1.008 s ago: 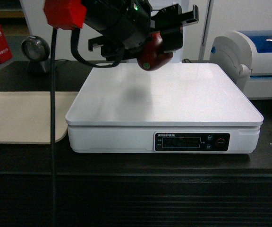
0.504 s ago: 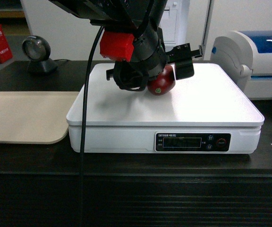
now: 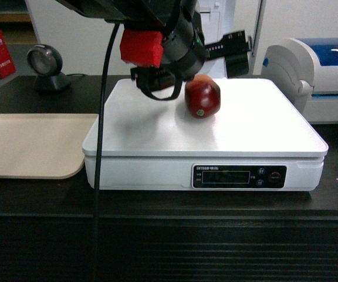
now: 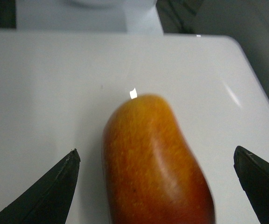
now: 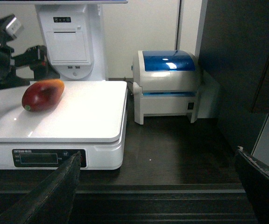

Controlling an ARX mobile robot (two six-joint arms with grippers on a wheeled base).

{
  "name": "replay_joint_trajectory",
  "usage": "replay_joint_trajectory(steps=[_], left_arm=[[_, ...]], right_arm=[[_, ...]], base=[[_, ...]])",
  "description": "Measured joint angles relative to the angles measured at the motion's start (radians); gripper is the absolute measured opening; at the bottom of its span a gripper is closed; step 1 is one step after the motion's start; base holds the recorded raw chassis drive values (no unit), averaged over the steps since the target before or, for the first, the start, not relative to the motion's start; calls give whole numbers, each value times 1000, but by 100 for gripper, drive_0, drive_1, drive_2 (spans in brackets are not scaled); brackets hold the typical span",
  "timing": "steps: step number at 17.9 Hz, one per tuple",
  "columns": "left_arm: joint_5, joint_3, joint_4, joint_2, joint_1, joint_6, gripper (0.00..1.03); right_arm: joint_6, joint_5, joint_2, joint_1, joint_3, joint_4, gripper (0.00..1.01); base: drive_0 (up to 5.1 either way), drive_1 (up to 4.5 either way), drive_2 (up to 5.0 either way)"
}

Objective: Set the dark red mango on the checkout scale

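Released dark red mango (image 3: 202, 97) between parted left end effector (image 4: 155, 179) fingers

Colours on the counter
The mango (image 3: 202, 97) was dark red with an orange-yellow side; the scale (image 3: 157, 126) glossy white, the tray (image 3: 28, 147) beige, the printer (image 3: 318, 70) white and blue.

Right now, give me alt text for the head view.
A dark red mango lies on the white scale on the dark checkout, with the left hand open just above and behind it. A beige tray sits left, a white-and-blue printer right.
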Motion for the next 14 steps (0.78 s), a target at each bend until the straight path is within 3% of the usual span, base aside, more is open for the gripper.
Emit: replay_joint_trajectory(steps=[2,3,6,7,10,12,14], left_arm=[[-8,-58,137,-83,-1,80,98],[28,-94,238,-146,-1,130,98],[216,-249,544,-347,17,183,98],[215,-297,601,-412,32,202,98],[192,-497,645,-588,165,185,98],[199,-576,648,-678,206,177,98],[-28,-645,430,-835,238,262,81]], right_arm=[[0,0,0,0,0,0,98],[0,0,0,0,0,0,98],[0,0,0,0,0,0,98],[0,0,0,0,0,0,98],[0,0,0,0,0,0,98],[0,0,0,0,0,0,98],[0,0,0,0,0,0,98]], base=[[0,0,0],[0,0,0],[0,0,0],[0,0,0],[0,0,0],[0,0,0],[0,0,0]])
